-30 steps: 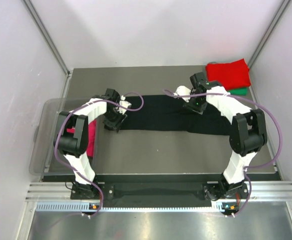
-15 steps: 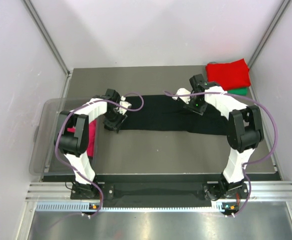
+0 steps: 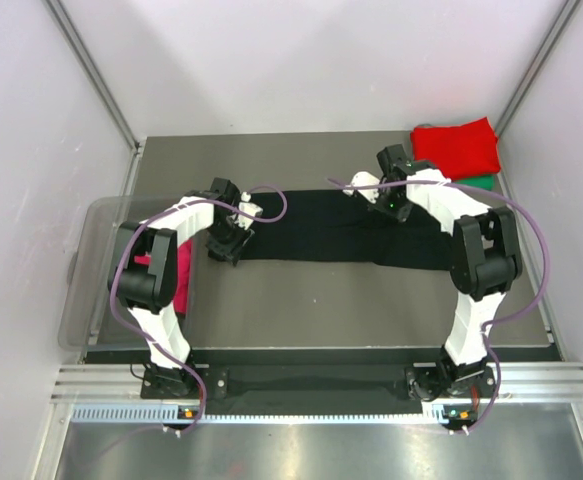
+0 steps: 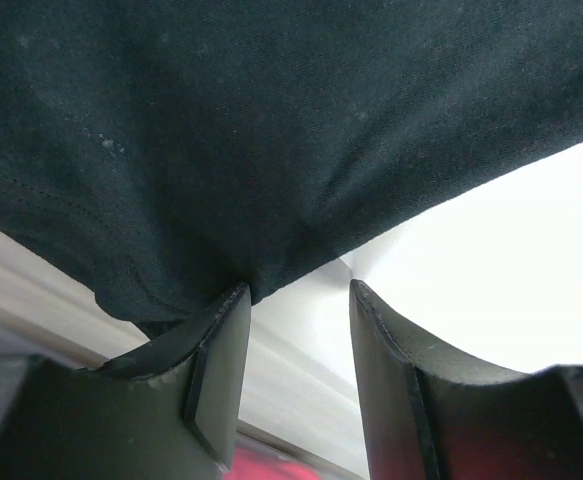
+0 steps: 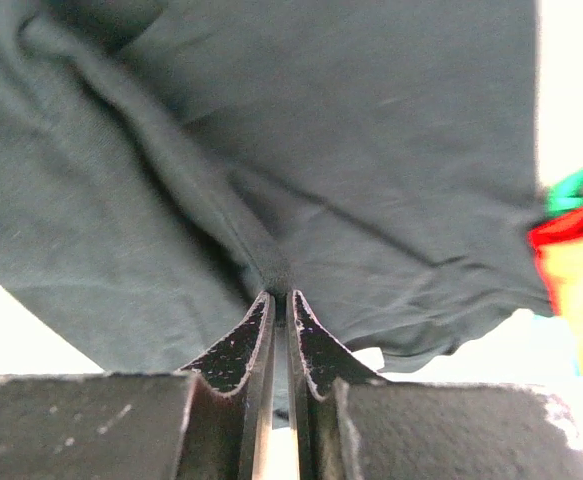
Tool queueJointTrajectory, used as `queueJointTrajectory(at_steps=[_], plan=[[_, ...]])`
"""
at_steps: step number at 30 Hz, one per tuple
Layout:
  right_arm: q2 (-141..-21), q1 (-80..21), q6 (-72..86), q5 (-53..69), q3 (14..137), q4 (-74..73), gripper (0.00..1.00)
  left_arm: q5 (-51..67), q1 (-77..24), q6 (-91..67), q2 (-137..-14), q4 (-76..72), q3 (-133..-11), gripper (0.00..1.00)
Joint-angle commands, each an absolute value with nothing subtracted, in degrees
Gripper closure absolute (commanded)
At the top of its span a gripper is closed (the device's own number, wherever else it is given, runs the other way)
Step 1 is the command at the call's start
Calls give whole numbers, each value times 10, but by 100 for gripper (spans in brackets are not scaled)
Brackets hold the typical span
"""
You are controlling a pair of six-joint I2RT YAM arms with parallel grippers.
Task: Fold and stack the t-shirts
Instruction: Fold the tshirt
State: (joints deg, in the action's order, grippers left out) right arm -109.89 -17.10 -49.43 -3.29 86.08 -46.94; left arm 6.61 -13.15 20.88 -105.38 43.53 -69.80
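Moved: since a second ago your right arm's elbow has swung slightly left and your right gripper [image 3: 389, 203] has edged toward the far side; your left arm is unchanged.
Surface: matte grey tabletop [image 3: 301, 300], enclosed by plain white walls [image 3: 301, 70].
Containers: a clear plastic bin [image 3: 91, 320] at the left edge holds a magenta cloth t-shirt [image 3: 183, 282].
Cloth: the black soft-cloth t-shirt [image 3: 311, 232] lies as a long band across the middle. A folded red t-shirt [image 3: 458, 147] sits on a green t-shirt [image 3: 479, 183] at the far right corner.
Left gripper [image 4: 301, 300]: jaws apart at the band's left end; a hanging fold touches one fingertip and nothing is clamped.
Right gripper: jaws nearly together, pinching a ridge of black cloth.
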Motion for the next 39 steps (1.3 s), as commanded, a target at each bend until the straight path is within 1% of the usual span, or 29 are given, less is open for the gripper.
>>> queueJointTrajectory(at_steps=[1,7,12,19,21,22,23,24,26,27,28,29,30,32,34,35,36,37,38,39], plan=[[-1102,-184,-493,-51,916,-428,96,74,-130,204,-1054,433,-697,51],[-1148,-213,-504,-76,968,-427,94,73,-130,204,-1053,433,-696,51],[-1114,-242,-502,-73,921,-382,92,73,-130,203,-1053,432,-695,51],[-1112,-247,-497,-86,925,-376,94,78,-130,200,-1055,438,-703,51],[-1117,-248,-495,-86,934,-379,93,77,-130,201,-1054,436,-700,51],[-1118,-249,-494,-87,936,-378,92,76,-130,200,-1053,437,-699,51],[-1119,-248,-490,-96,938,-369,83,76,-130,201,-1052,436,-698,51],[-1115,-249,-483,-103,933,-361,81,75,-130,202,-1052,435,-698,51],[-1103,-248,-478,-120,925,-333,83,74,-130,201,-1051,435,-698,51],[-1097,-248,-473,-129,914,-322,80,73,-130,201,-1051,433,-699,51],[-1090,-248,-467,-138,908,-309,73,69,-130,200,-1050,433,-700,51],[-1077,-248,-460,-174,901,-282,61,67,-130,200,-1048,434,-704,51],[-1069,-247,-444,-193,890,-273,57,66,-130,201,-1042,435,-706,51],[-1042,-233,-426,-223,881,-271,57,64,-130,216,-1013,432,-706,51],[-1020,-192,-388,-208,875,-288,61,65,-130,234,-978,430,-701,50],[-1002,-172,-349,-166,881,-324,62,64,-130,239,-971,431,-699,50],[-998,-123,-328,-131,890,-350,62,63,-130,243,-968,433,-700,50],[-996,-95,-308,-42,900,-379,63,62,-130,246,-966,437,-701,50],[-997,-66,-278,10,915,-440,64,58,-130,246,-968,438,-702,50],[-999,-8,-273,71,919,-470,64,58,-130,245,-970,439,-703,50]])
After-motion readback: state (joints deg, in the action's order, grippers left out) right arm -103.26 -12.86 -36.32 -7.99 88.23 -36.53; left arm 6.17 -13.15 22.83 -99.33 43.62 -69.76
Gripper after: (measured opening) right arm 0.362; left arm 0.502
